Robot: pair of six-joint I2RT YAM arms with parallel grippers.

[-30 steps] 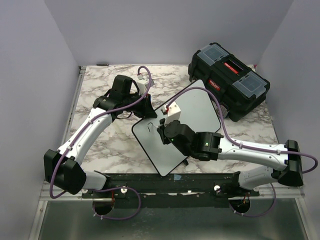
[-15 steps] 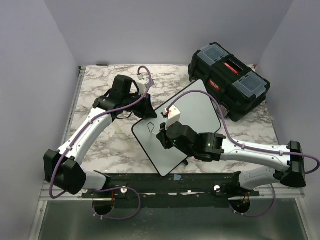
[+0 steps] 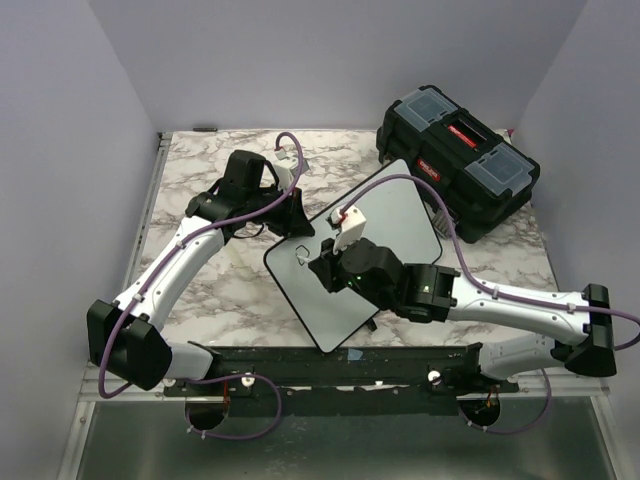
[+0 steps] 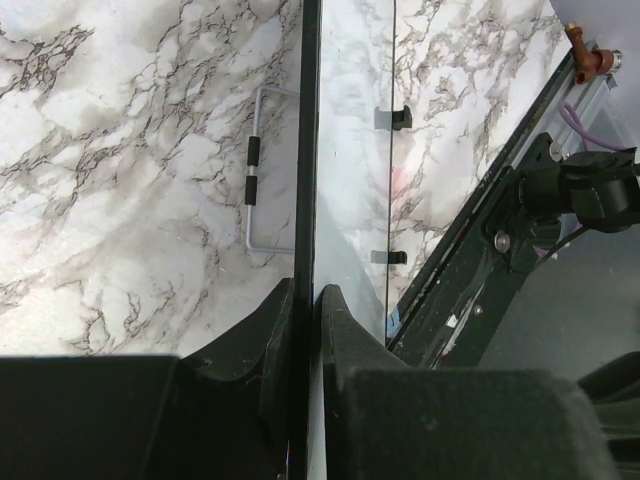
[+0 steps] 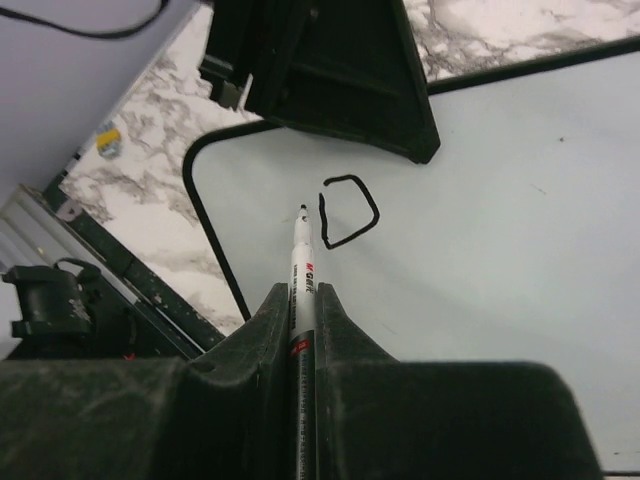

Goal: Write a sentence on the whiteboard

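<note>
From above, the right arm (image 3: 500,300) covers the middle of the whiteboard (image 3: 400,215) and hides most of its marker (image 5: 300,255). The stroke (image 5: 348,211) by the board's corner nearest the left edge of the counter (image 3: 200,290) is too small there to read. In the right wrist view the marker's lower barrel vanishes between the fingers (image 5: 270,320) (its label print too fine to read), and the board runs off the right edge. The left wrist view shows the board nearly edge-on, writing face at a steep slant.

- robot lab test cell
- plain lilac walls (image 3: 60,150) box in a marble-look table (image 3: 200,160)
- left arm (image 3: 172,265) and right arm (image 3: 510,305) bolted to a black rail (image 3: 300,362)
- toolbox (image 3: 458,170) at the back
</note>
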